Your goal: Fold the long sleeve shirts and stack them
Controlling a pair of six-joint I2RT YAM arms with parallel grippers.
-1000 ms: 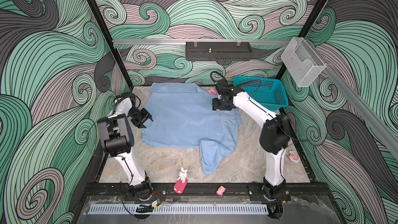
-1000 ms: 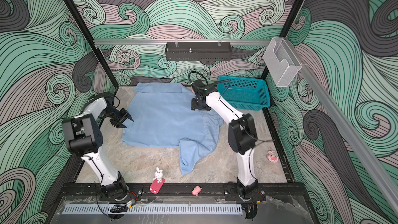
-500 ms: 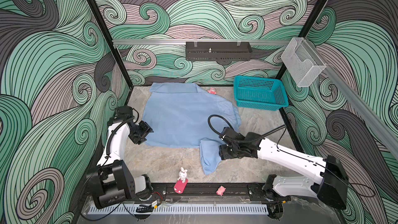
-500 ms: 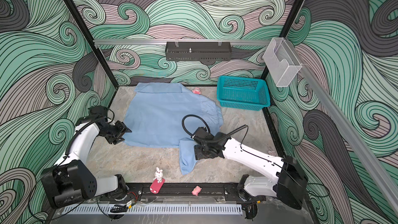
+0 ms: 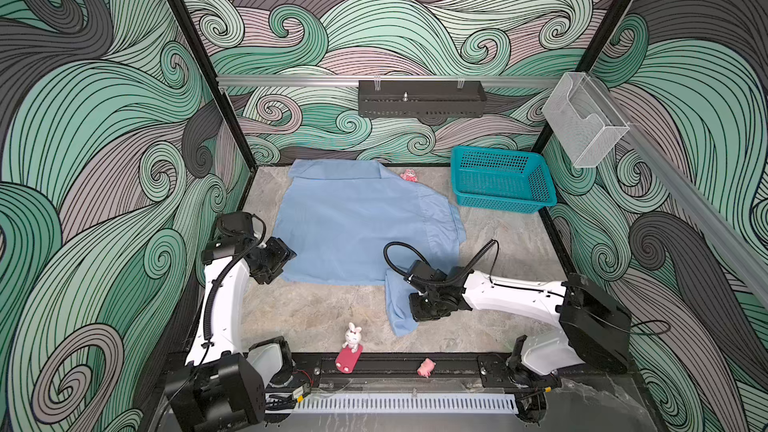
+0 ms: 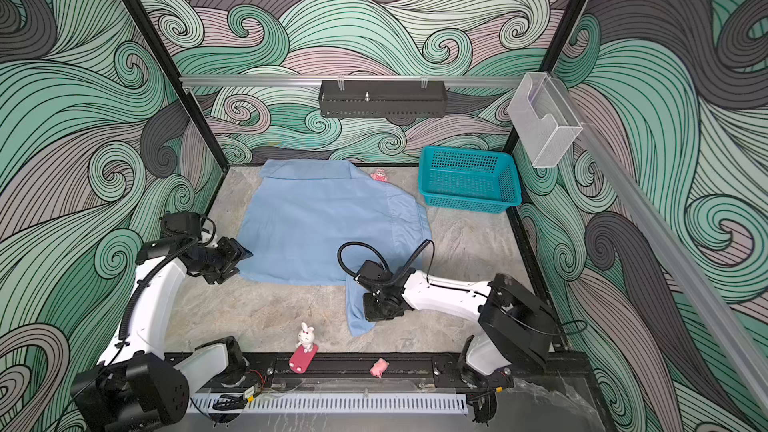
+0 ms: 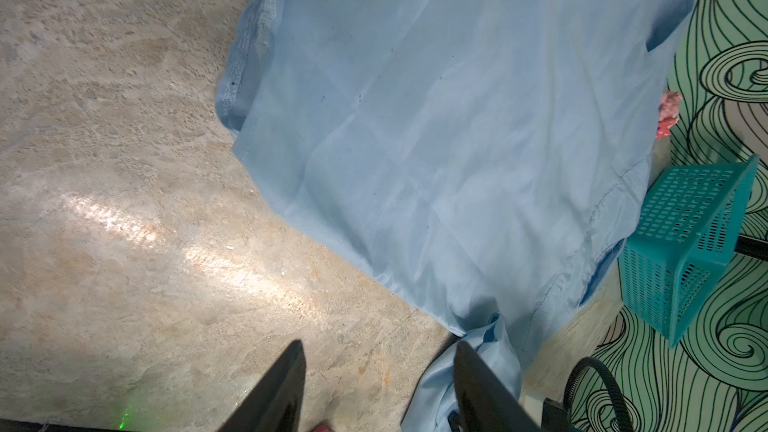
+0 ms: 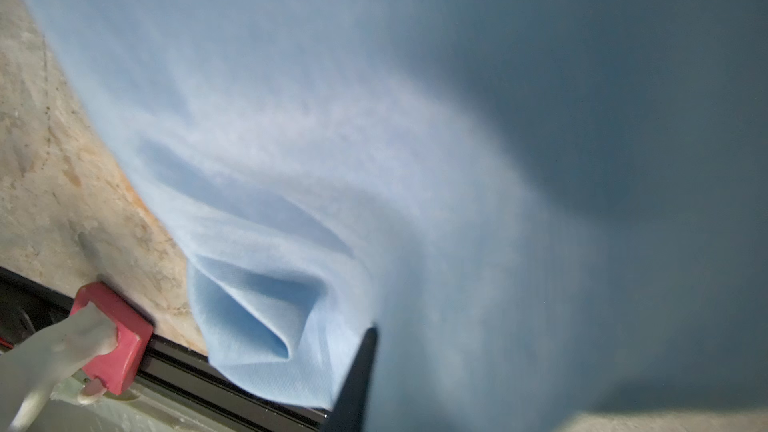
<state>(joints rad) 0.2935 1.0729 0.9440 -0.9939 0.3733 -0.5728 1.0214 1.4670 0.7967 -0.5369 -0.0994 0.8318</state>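
From above, my light blue shirt [image 5: 353,226] lies flat on the tabletop [image 5: 311,313], spreading from the centre up to 12 o'clock, where both top views show one sleeve folded over against the back wall. The other sleeve [image 5: 399,313] trails down toward 5 o'clock. My right claw [image 5: 419,311] sits on that sleeve. It is closed, and the right wrist view shows only one dark finger [image 8: 357,371], with a fold of sleeve cloth bunched against it and the rest blurred blue. That view also catches the pink block [image 8: 120,338] under the white rabbit figure [image 5: 352,336] at 6 o'clock, hard against the black front rail. My left claw [image 7: 378,344] is at 8 o'clock by the shirt's hem corner, its jaws well apart with mostly bare tabletop between them. Only the left wrist view shows the stitched hem [image 7: 249,56] turned up at the edge. It also takes in the teal basket [image 7: 685,234], which stands at 2 o'clock, and a small pink toy [image 7: 667,114] just beside the shirt's back edge. A white marking on my left arm's dark joint [image 5: 219,243] is too small to read.
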